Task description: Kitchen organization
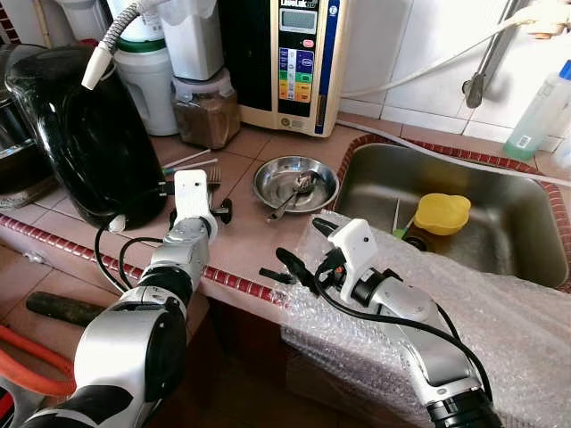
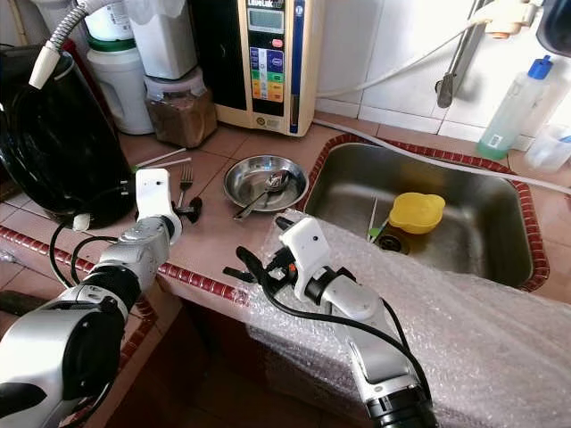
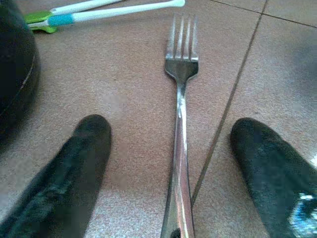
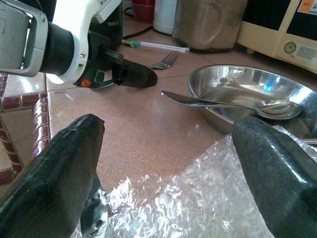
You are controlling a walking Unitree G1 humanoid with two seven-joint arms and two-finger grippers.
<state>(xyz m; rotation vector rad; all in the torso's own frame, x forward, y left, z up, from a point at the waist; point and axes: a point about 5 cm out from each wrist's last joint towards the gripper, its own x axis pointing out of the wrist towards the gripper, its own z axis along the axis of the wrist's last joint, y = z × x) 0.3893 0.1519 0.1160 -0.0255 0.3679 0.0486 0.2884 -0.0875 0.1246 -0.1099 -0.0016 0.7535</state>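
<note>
A steel fork (image 3: pixel 179 124) lies flat on the brown tiled counter (image 1: pixel 250 236), tines pointing away from me. My left gripper (image 3: pixel 173 148) is open and low over the counter, one finger on each side of the fork's handle, not touching it. The fork's tines (image 1: pixel 214 176) show just beyond that wrist. A steel bowl (image 1: pixel 294 183) holding a spoon stands to the right of the fork. My right gripper (image 1: pixel 306 245) is open with nothing in it, over the edge of a bubble wrap sheet (image 1: pixel 500 330), near the bowl.
A black kettle (image 1: pixel 80 134) stands close on the left, with toothbrushes (image 1: pixel 187 162) behind the fork. A jar (image 1: pixel 207 111) and a water purifier (image 1: pixel 285 62) line the back wall. The sink (image 1: pixel 375 165) at the right holds a yellow cup (image 1: pixel 442 212).
</note>
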